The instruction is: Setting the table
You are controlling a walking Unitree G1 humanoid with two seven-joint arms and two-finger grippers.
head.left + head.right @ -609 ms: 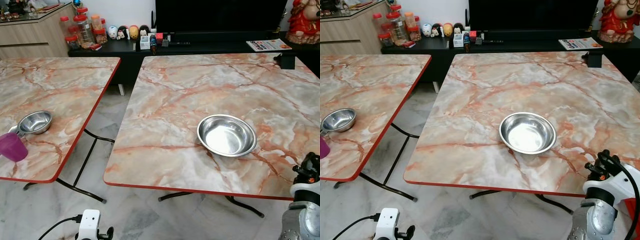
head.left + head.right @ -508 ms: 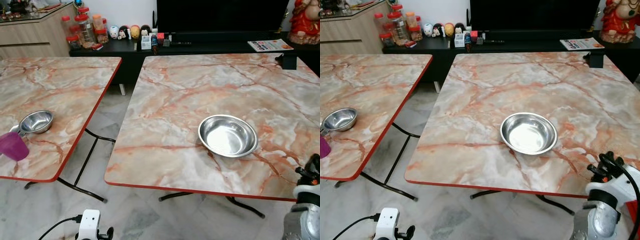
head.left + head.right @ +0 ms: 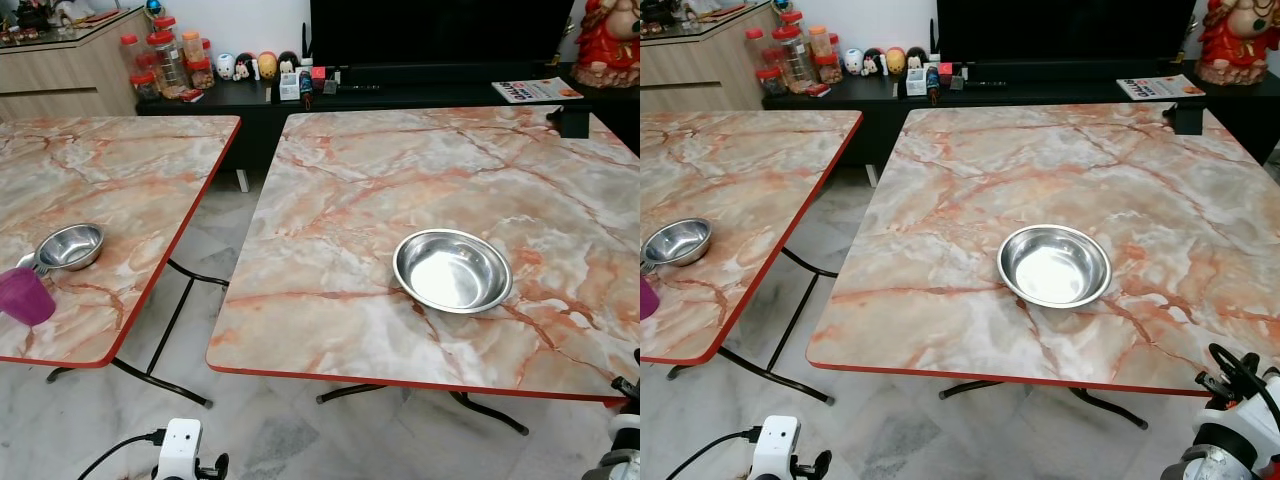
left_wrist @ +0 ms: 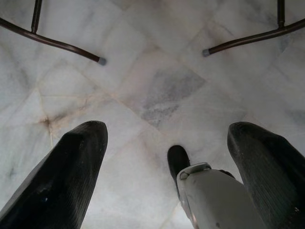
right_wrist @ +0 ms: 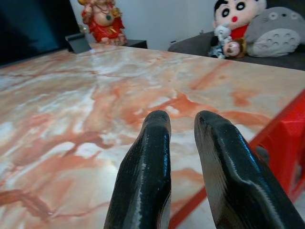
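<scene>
Left gripper is hung low over the marble floor, fingers spread wide, nothing held. Right gripper is seen at the right table's red edge, 5 o'clock corner, fingers nearly closed with a narrow gap, empty. Large steel bowl is set on the right table, near-centre. Small steel bowl and purple cup are found at 9 o'clock on the left table. TV console is seen at 12 o'clock.

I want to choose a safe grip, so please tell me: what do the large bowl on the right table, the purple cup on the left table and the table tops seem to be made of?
Large bowl: probably stainless steel, polished; it mirrors light. Purple cup: likely plastic, translucent, slightly glossy. Table top: marble pattern with a red edge strip, so probably a printed laminate, smooth with a soft sheen.
</scene>
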